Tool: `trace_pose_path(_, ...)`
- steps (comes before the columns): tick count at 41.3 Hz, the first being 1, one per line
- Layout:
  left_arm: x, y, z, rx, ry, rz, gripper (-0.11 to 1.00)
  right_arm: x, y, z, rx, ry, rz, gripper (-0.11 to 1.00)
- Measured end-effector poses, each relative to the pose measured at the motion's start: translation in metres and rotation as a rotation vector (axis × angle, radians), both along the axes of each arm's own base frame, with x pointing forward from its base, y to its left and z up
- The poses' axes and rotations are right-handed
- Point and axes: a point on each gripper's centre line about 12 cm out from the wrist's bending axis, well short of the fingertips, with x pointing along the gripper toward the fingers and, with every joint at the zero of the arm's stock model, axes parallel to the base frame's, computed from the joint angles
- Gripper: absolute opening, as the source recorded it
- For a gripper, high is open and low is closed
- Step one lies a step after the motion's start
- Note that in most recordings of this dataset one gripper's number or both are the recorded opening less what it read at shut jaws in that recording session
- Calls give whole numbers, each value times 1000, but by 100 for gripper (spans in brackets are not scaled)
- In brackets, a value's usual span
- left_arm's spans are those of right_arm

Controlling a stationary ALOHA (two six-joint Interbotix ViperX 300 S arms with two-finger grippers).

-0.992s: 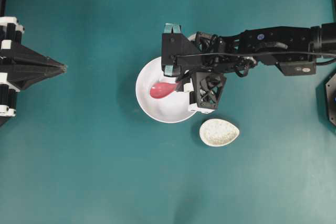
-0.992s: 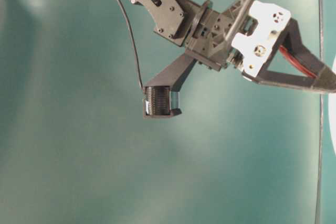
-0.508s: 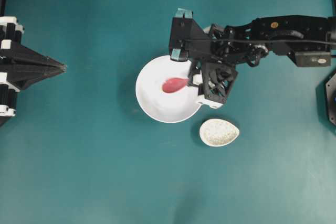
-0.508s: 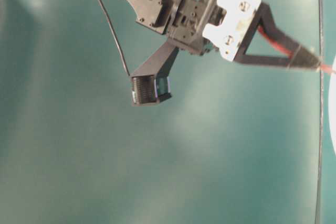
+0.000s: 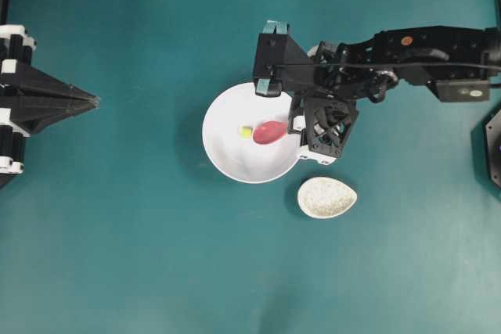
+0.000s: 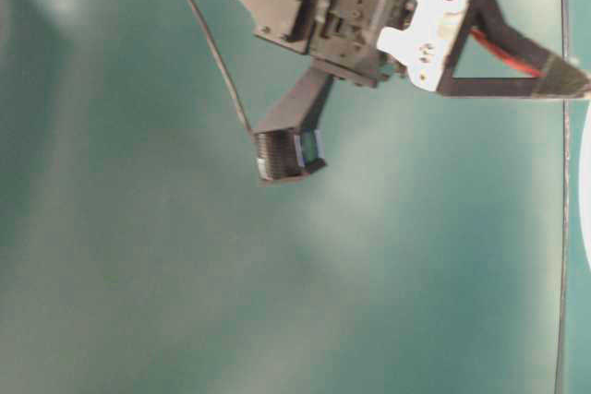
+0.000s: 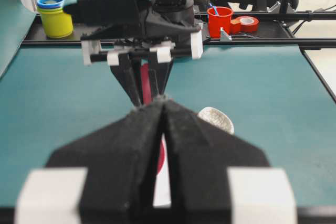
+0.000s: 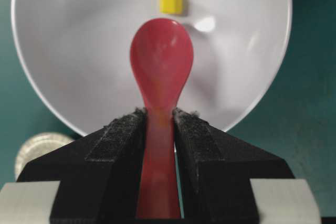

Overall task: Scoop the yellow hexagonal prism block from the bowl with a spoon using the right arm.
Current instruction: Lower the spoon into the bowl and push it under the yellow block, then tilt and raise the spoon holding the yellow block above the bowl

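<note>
Spoon drawn back, block uncovered

The right gripper (image 8: 159, 124), clamped on the spoon (image 8: 161, 61), had retreated toward three o'clock; the yellow block (image 5: 246, 131) lay unscooped in the bowl (image 5: 227, 158).

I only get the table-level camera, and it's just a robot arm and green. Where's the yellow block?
Observer: The yellow block sits inside the white bowl, just past the tip of the spoon.
Operator: Is the block on the spoon?
Observer: No. The scoop is empty; the block is on the bowl's floor.
Operator: Who holds the spoon?
Observer: The right gripper, shut on the handle.
Operator: And the other arm?
Observer: The left gripper is shut, empty, far from the bowl.
</note>
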Motion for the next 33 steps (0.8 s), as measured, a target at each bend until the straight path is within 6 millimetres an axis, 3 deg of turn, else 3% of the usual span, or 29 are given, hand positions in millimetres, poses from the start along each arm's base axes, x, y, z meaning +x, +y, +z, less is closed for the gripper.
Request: trace_pose_path(33,0,0,0,0,-2,0,0,16,-5,-22,-24,-50,-20,24)
